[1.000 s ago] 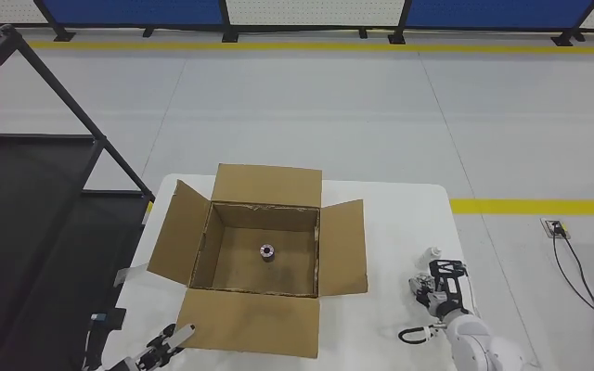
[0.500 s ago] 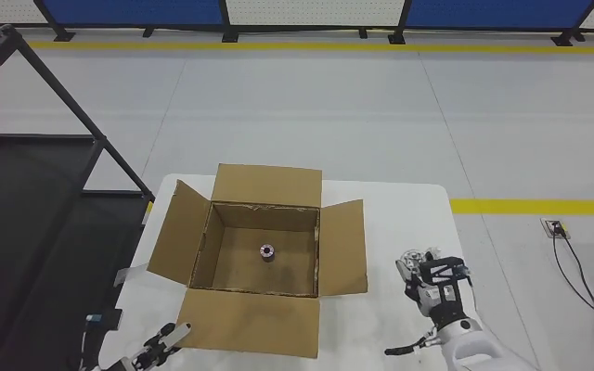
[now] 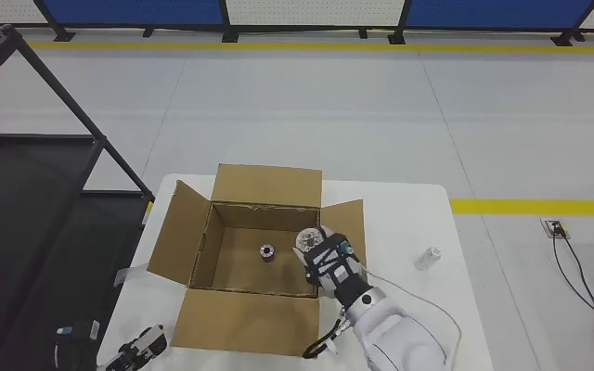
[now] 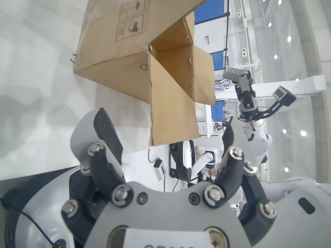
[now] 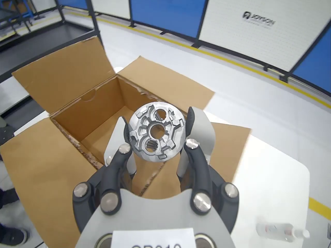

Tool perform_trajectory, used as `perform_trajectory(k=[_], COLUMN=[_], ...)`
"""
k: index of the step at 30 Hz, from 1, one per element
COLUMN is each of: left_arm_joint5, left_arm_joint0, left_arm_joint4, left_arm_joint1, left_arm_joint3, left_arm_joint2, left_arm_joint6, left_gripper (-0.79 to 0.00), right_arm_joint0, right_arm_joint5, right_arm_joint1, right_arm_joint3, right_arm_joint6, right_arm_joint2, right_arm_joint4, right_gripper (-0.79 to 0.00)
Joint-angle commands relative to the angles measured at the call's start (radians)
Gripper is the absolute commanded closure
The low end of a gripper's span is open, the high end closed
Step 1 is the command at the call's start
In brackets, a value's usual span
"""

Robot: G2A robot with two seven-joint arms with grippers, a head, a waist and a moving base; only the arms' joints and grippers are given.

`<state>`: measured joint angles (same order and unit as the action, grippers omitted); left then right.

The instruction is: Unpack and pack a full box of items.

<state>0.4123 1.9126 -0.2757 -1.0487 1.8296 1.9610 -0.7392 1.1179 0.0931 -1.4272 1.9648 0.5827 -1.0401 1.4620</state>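
The round grey cast-metal disc (image 5: 157, 135), pierced by a central hole with smaller holes around it, is clamped by its rim between the fingers (image 5: 192, 125) of my right gripper (image 5: 158, 123). Its ribbed face is turned toward my wrist camera. I hold it above the open brown cardboard box (image 3: 251, 320), over the right side of the opening and close to the right wall. My left wrist view shows it raised clear above the box rim.

All four flaps of the box are folded outward. On its floor, near the middle and apart from the disc I carry, lies a small round metal ring (image 3: 267, 251).

The box stands on a white table (image 3: 399, 213), toward the table's left half. To the right of the box, apart from the right flap, a small pale bottle (image 3: 427, 257) lies on its side on the tabletop.

My left gripper (image 4: 165, 122) is low at the near left corner of the table, beside the front left corner of the box. Its jaws are spread wide with nothing between them, and it touches neither the cardboard nor any item.
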Motion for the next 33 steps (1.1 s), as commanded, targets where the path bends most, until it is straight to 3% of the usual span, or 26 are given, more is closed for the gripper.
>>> perform_trajectory(k=[1,8,14,18,33], left_arm_joint5=[0.013,0.046,0.053,0.052,0.013], left_arm_joint0=[0.007,0.028,0.037,0.037,0.012], left_arm_joint4=[-0.024,-0.072,-0.079,-0.075,-0.021], left_arm_joint1=[-0.001,-0.003,-0.005,-0.005,-0.004], left_arm_joint3=[-0.014,-0.036,-0.036,-0.029,0.005], left_arm_joint2=[0.014,0.043,0.051,0.055,0.031], left_arm_joint6=[0.001,-0.007,-0.012,-0.013,-0.027], left_gripper=[-0.785,-0.785,-0.785,-0.785,-0.785], right_arm_joint0=[-0.12,-0.424,-0.561,-0.607,-0.594], right_arm_joint5=[-0.011,-0.034,-0.062,-0.07,-0.081], right_arm_joint1=[-0.017,-0.079,-0.129,-0.15,-0.16], right_arm_joint3=[-0.102,-0.47,-0.713,-0.815,-0.869], right_arm_joint6=[0.063,0.166,0.221,0.261,0.253], right_arm_joint2=[0.055,0.157,0.238,0.248,0.253], right_arm_joint4=[-0.025,-0.161,-0.227,-0.282,-0.303], right_gripper=[0.0,0.0,0.0,0.0,0.0])
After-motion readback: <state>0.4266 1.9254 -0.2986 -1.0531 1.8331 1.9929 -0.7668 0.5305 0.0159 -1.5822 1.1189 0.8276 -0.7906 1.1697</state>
